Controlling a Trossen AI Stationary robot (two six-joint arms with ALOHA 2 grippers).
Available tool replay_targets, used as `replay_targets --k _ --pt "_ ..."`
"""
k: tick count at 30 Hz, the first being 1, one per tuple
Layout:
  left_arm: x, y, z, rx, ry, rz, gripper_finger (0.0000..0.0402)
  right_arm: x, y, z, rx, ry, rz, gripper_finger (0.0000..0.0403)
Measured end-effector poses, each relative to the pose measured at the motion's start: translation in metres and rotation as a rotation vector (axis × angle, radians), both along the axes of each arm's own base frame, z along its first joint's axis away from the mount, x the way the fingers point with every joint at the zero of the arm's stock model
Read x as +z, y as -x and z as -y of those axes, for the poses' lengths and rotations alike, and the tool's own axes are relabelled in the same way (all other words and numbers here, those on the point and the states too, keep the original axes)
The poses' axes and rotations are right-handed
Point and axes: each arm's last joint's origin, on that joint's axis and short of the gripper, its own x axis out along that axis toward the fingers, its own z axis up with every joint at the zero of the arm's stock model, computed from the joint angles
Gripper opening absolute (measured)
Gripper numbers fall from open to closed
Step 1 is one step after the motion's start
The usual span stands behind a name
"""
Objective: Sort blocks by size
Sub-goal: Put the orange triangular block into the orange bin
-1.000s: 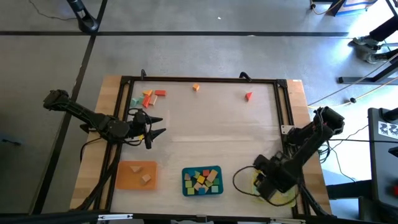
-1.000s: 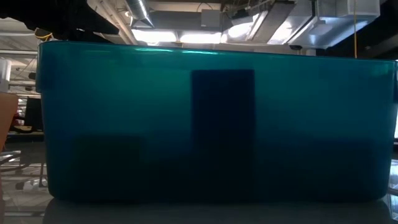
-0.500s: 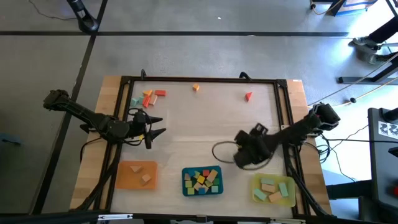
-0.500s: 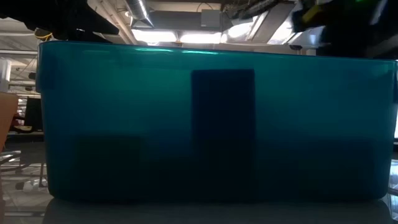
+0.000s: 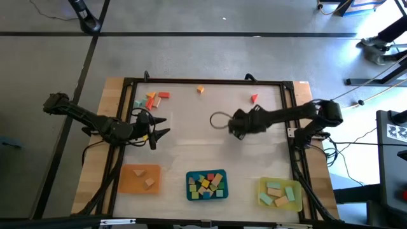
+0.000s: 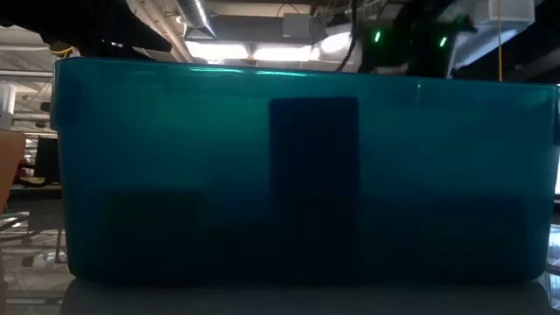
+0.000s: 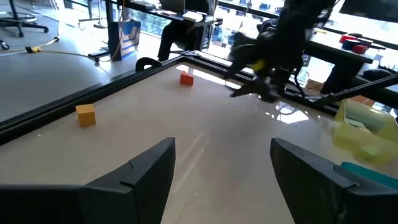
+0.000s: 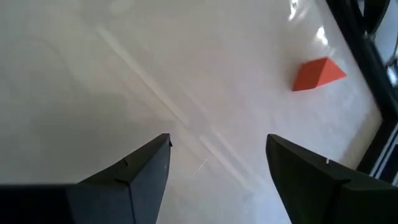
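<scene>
Loose blocks lie at the table's far side: a cluster (image 5: 151, 99) at far left, an orange cube (image 5: 200, 90) and a red wedge (image 5: 254, 98). The wedge also shows in the right wrist view (image 8: 317, 74). My right gripper (image 5: 237, 126) is open and empty over the table's middle, a little nearer and to the left of the red wedge. Its fingers show apart in its wrist view (image 8: 217, 165). My left gripper (image 5: 160, 127) is open and empty at the table's left, below the cluster. In its wrist view (image 7: 221, 171) the orange cube (image 7: 86, 115) and red wedge (image 7: 186, 78) lie ahead.
Three trays stand along the near edge: an orange tray (image 5: 140, 178) with two tan blocks, a teal tray (image 5: 206, 184) with several blocks, and a yellow tray (image 5: 280, 193) with several blocks. The teal tray's wall (image 6: 297, 175) fills the low view. A black frame (image 5: 203, 81) rims the table.
My right gripper has swept from over the yellow tray at the near right corner toward the far edge and the left, ending over the table's middle near the red wedge. The yellow tray with its blocks now shows uncovered.
</scene>
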Motion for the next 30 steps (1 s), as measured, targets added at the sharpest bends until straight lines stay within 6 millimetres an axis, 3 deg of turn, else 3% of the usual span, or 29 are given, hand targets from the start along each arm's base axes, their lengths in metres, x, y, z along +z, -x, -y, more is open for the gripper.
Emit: replay_targets --k 6,12,22,30 --pt "0.0 0.0 0.0 0.0 -0.001 -0.002 0.025 -0.022 0.012 0.053 -0.191 0.102 0.071 0.0262" --pt "-0.001 0.0 0.0 0.004 0.016 0.0 0.025 -0.024 0.021 0.088 -0.405 0.208 0.175 0.0262" --pt "-0.001 0.0 0.0 0.004 0.014 0.0 0.025 -0.023 0.021 0.112 -0.517 0.344 0.286 0.0262" --pt "-0.001 0.0 0.0 0.005 0.017 -0.001 0.025 -0.051 0.034 0.114 -0.646 0.365 0.479 0.0262"
